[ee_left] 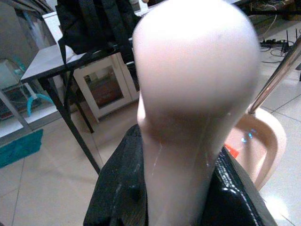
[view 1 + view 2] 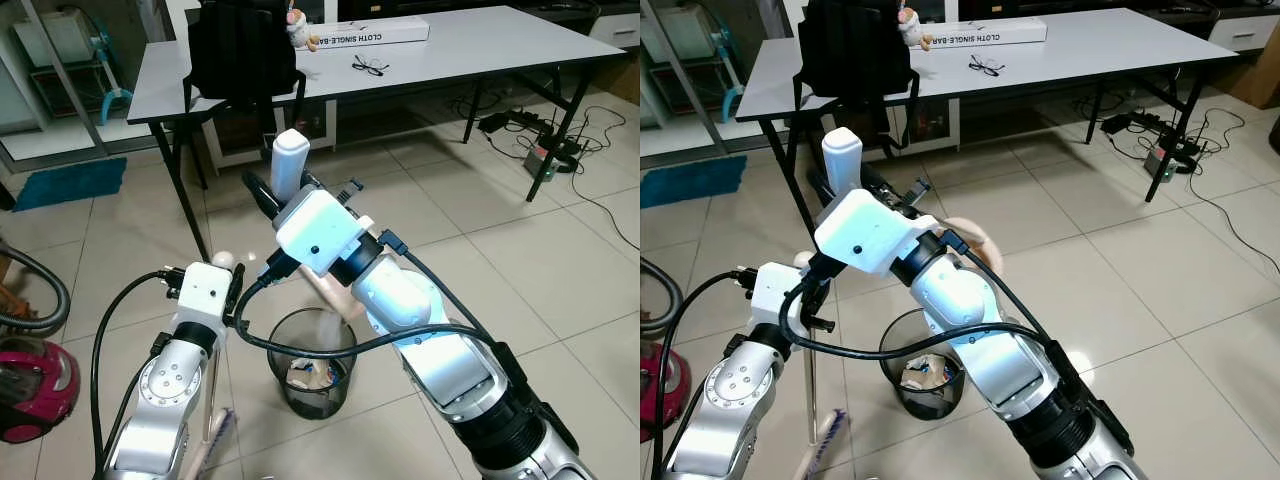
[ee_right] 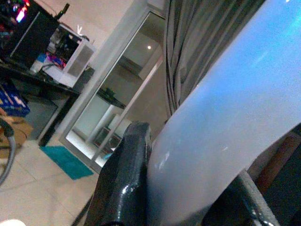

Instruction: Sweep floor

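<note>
While the left gripper [image 1: 181, 188] sits lower left clamped on the pink broom handle [image 1: 195, 94], bristles [image 2: 222, 432] at the bottom edge, the bin [image 2: 313, 362] stands lower centre. Right gripper [image 3: 188, 188], centre frame, is clamped on the white handle [image 2: 290, 165], pink dustpan [image 2: 975, 240] just behind. Table [image 2: 480, 50] runs across the top.
</note>
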Controlling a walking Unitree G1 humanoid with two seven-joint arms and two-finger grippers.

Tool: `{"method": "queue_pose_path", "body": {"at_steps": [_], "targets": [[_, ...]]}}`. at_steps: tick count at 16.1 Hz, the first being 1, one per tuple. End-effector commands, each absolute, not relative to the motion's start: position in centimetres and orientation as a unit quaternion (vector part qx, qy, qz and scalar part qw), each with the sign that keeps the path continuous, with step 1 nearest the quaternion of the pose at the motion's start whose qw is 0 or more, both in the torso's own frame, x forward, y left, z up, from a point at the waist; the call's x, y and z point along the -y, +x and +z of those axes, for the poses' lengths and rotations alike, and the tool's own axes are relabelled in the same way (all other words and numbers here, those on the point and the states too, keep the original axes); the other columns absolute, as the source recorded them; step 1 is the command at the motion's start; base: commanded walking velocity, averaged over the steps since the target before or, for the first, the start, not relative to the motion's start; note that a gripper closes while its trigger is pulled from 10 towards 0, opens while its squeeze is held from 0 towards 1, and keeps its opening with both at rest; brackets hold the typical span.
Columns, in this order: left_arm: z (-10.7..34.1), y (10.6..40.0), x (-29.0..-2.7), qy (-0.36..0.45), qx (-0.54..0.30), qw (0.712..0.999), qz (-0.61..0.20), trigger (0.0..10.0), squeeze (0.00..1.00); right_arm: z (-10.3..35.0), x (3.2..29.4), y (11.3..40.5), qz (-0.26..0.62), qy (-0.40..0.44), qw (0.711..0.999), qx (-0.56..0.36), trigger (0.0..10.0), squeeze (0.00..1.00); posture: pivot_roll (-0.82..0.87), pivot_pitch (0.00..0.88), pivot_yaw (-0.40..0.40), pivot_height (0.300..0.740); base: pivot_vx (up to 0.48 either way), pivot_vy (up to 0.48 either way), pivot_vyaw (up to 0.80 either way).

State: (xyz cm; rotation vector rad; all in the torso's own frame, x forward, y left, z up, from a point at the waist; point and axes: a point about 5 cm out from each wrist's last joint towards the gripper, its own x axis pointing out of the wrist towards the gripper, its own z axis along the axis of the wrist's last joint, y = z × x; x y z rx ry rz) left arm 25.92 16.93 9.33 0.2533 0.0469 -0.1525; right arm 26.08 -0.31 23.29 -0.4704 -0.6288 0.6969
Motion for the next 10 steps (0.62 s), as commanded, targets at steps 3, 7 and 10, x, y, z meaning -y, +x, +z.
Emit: {"method": "queue_pose_path", "body": {"at_steps": [3,7,10], "targets": [[9.8,26.4,-16.9,0.133,-0.010,0.988,-0.074,10.0,0.00,25.0,1.4,26.8,0.271,-0.257,0.865,0.334,10.0,0.00,-0.07,0.000,0.058,0.740,0.000,0.000,0.00],[8.6,26.0,-15.8,0.117,-0.045,0.981,-0.151,10.0,0.00,24.7,8.8,30.9,0.056,-0.256,0.940,0.218,10.0,0.00,-0.08,0.000,0.055,0.740,0.000,0.000,0.00],[8.4,26.0,-15.0,0.118,-0.050,0.970,-0.205,10.0,0.00,23.5,13.7,31.6,-0.044,-0.236,0.957,0.161,10.0,0.00,-0.09,0.000,0.057,0.740,0.000,0.000,-0.69]]}}
